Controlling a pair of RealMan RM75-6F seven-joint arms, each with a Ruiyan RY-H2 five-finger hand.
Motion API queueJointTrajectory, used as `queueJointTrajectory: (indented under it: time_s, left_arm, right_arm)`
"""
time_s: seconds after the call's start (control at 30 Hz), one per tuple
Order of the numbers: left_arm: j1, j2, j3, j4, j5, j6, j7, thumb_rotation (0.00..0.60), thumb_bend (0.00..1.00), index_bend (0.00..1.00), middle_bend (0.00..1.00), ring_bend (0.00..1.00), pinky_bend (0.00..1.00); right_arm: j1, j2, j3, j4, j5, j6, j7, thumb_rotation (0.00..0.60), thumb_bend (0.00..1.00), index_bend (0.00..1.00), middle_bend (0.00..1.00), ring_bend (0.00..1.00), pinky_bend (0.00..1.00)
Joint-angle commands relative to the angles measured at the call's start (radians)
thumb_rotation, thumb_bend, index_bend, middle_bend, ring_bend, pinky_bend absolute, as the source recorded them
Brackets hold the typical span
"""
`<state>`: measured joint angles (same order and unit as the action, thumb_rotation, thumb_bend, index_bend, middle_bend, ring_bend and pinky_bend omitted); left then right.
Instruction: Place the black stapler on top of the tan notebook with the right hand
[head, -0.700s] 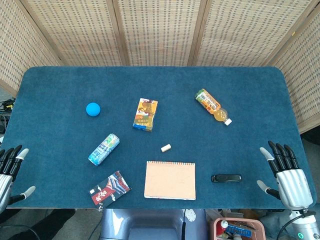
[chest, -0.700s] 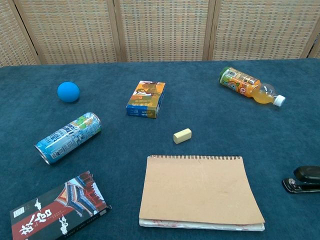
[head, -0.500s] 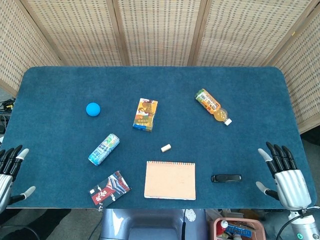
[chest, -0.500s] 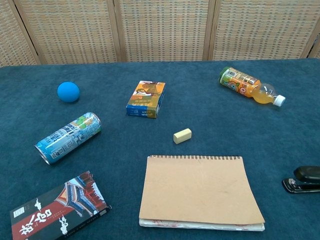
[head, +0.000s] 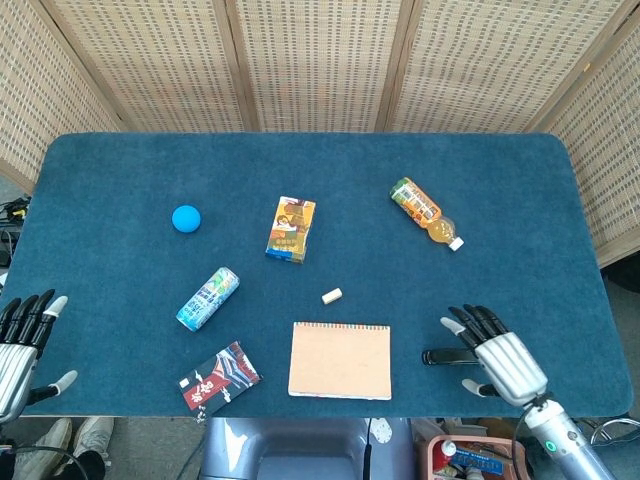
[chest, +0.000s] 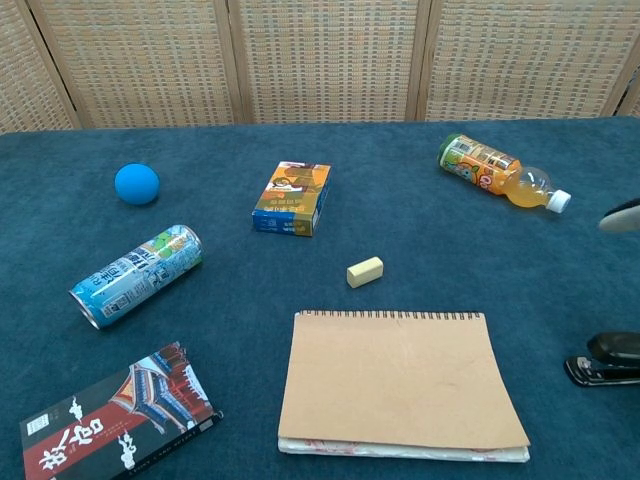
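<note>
The black stapler (head: 447, 356) lies flat near the table's front edge, just right of the tan spiral notebook (head: 340, 360). In the chest view the stapler (chest: 607, 360) is cut off at the right edge and the notebook (chest: 400, 382) fills the lower middle. My right hand (head: 497, 356) hovers over the stapler's right end with its fingers spread, holding nothing; only a fingertip (chest: 622, 217) shows in the chest view. My left hand (head: 22, 345) stays open over the table's front left corner.
A yellow eraser (head: 332, 295) lies behind the notebook. An orange juice bottle (head: 427, 213) lies at the back right, a snack box (head: 290, 229) in the middle, a blue can (head: 208, 298), blue ball (head: 186, 218) and dark packet (head: 219, 377) on the left.
My right hand has swung left from the table's right edge to just over the stapler's right end. The left hand has barely shifted. No object has moved.
</note>
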<state>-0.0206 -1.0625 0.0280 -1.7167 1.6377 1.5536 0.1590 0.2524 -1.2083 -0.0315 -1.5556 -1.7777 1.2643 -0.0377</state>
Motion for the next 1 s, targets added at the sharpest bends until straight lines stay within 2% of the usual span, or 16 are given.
queueJointTrajectory:
  time_s: [0.03,0.33,0.43,0.6,0.7,0.83,1.0]
  left_arm:
    - [-0.009,-0.005,-0.01,-0.002,-0.026,-0.019,0.011,0.6,0.0,0.0,0.0,0.0,0.0]
    - [-0.023,-0.011,-0.022,-0.002,-0.065,-0.052,0.022,0.6,0.0,0.0,0.0,0.0,0.0]
    - [-0.025,-0.014,-0.023,-0.004,-0.068,-0.055,0.029,0.6,0.0,0.0,0.0,0.0,0.0]
    - [-0.025,-0.016,-0.023,-0.006,-0.073,-0.057,0.036,0.6,0.0,0.0,0.0,0.0,0.0]
    - [-0.027,-0.019,-0.023,-0.006,-0.078,-0.063,0.039,0.6,0.0,0.0,0.0,0.0,0.0]
    - [-0.031,-0.021,-0.024,-0.007,-0.085,-0.071,0.043,0.6,0.0,0.0,0.0,0.0,0.0]
    - [-0.031,-0.02,-0.023,-0.009,-0.087,-0.071,0.043,0.6,0.0,0.0,0.0,0.0,0.0]
  right_arm:
    - [0.04,-0.063,0.0,0.053,0.027,-0.085,-0.036,0.6,0.0,0.12,0.15,0.06,0.15]
    - [0.08,-0.137,0.021,0.129,0.117,-0.179,-0.039,0.6,0.0,0.17,0.22,0.14,0.2]
    - [0.092,-0.16,0.025,0.167,0.134,-0.2,-0.039,0.6,0.04,0.24,0.28,0.19,0.25]
    - [0.105,-0.194,0.03,0.224,0.147,-0.204,-0.038,0.6,0.18,0.47,0.45,0.35,0.41]
    - [0.109,-0.193,0.021,0.227,0.155,-0.217,-0.043,0.6,0.3,0.54,0.55,0.44,0.54]
    - [0.107,-0.194,0.022,0.233,0.145,-0.188,-0.055,0.6,0.44,0.59,0.62,0.5,0.63]
    - [0.099,-0.18,0.018,0.213,0.112,-0.12,-0.043,0.6,0.46,0.6,0.62,0.5,0.64]
